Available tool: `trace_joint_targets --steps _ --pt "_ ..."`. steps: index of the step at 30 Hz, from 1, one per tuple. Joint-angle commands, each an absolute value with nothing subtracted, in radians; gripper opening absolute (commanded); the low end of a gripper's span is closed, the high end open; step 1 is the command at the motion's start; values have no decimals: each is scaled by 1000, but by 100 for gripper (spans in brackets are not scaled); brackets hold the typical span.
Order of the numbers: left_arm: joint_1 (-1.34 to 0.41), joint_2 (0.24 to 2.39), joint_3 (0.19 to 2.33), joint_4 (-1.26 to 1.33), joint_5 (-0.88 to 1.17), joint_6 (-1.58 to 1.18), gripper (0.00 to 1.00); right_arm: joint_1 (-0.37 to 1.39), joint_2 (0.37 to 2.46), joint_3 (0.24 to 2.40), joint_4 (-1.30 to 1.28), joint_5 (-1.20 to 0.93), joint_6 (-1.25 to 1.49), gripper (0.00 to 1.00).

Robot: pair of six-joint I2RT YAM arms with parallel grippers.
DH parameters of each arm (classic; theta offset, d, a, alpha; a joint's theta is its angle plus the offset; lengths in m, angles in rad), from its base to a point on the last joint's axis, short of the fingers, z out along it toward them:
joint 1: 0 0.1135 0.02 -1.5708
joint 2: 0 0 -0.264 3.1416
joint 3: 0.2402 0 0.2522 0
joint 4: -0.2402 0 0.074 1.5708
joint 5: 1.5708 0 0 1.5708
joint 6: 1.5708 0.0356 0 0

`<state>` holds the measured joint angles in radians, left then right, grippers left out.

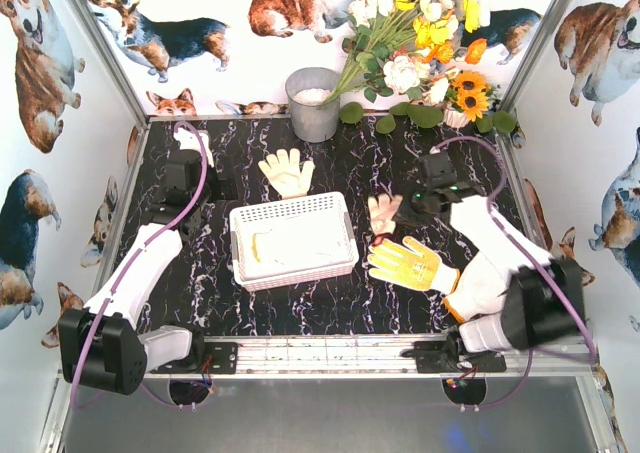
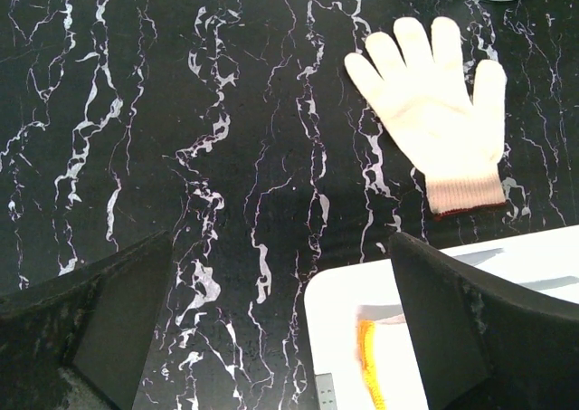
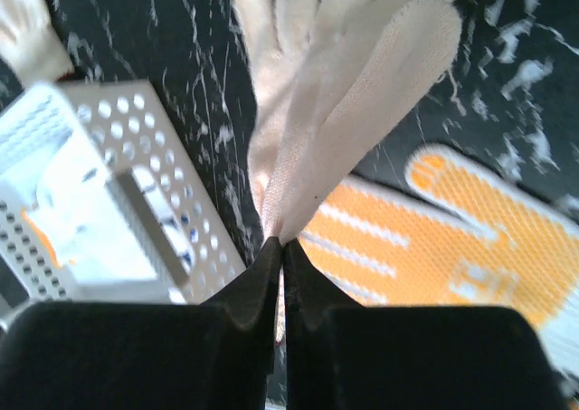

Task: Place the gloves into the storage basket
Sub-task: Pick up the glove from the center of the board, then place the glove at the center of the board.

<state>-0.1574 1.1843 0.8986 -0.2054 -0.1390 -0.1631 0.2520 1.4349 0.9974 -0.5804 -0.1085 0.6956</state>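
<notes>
One black, white-veined tabletop carried every item. The white storage basket, with perforated walls, stood near its centre, holding pale knit fabric with a yellow-orange patch. A grey bucket stood at the far edge, behind the basket and beside a spray of flowers. The yellow glove, white-cuffed, lay flat to the right of the basket, apart from it. The flat cream glove lay palm-spread just behind the basket's far rim, with its digits pointing towards the bucket. The gripped cream glove sat between the basket and the yellow glove. The right fingers were closed tight on its cuff end, pinching the fabric between their tips. The left fingers were spread wide and held nothing, poised over bare tabletop near the basket's far-left corner.
</notes>
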Motion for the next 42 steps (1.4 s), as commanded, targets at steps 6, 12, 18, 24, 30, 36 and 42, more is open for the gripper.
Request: trace_joint_targets --steps 6,12,18,24,30,36,42 --pt "-144 1137 899 -187 -112 -174 100 252 1098 1176 -1264 -28 485 0" --pt "-144 1113 886 -185 -109 -179 100 322 1009 1164 -1472 5 509 0" --pt "-144 1106 878 -187 -108 -181 100 533 1026 1097 -1481 60 565 0" --pt "-144 1099 872 -193 -127 -177 100 759 1100 1063 -1322 86 613 0" --pt "-145 1097 872 -195 -136 -172 100 967 1245 1014 -1058 51 638 0" --pt "-144 1098 874 -195 -139 -169 100 1103 1366 982 -811 -16 686 32" --pt "-144 1094 878 -195 -134 -167 100 1129 1322 1055 -907 73 704 59"
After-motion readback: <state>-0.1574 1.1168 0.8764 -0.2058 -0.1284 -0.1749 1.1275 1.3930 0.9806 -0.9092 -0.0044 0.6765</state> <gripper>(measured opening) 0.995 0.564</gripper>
